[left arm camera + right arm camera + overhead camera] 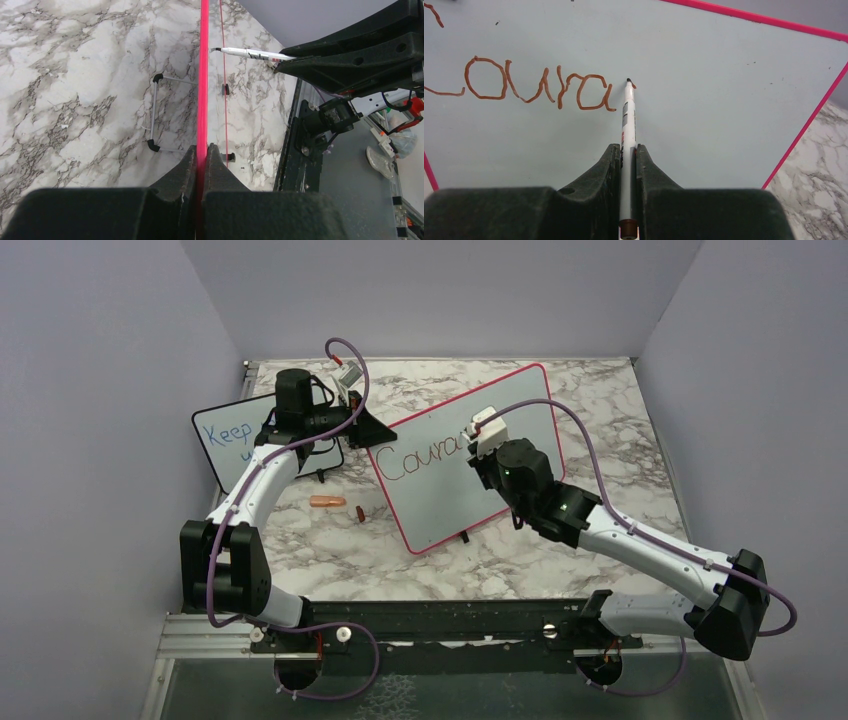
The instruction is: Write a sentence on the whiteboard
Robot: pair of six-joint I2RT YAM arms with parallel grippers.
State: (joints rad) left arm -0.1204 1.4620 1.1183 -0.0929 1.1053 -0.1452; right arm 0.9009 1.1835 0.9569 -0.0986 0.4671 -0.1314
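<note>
The whiteboard (450,490) with its red-pink frame stands tilted mid-table. My left gripper (368,432) is shut on its left edge; in the left wrist view the frame (202,75) runs between the jaws of that gripper (201,150). The sentence (420,460) reads "Coura" in red-brown, also seen in the right wrist view (539,85). My right gripper (626,150) is shut on a white marker (627,130) whose tip touches the board just right of the last "a". The right gripper (478,440) covers the end of the writing in the top view.
A smaller black-framed board (228,435) with blue writing stands at the back left. An orange-tan block and a small dark red cap (358,512) lie on the marble table (600,420) left of the whiteboard. The board's black feet (156,145) rest on the marble.
</note>
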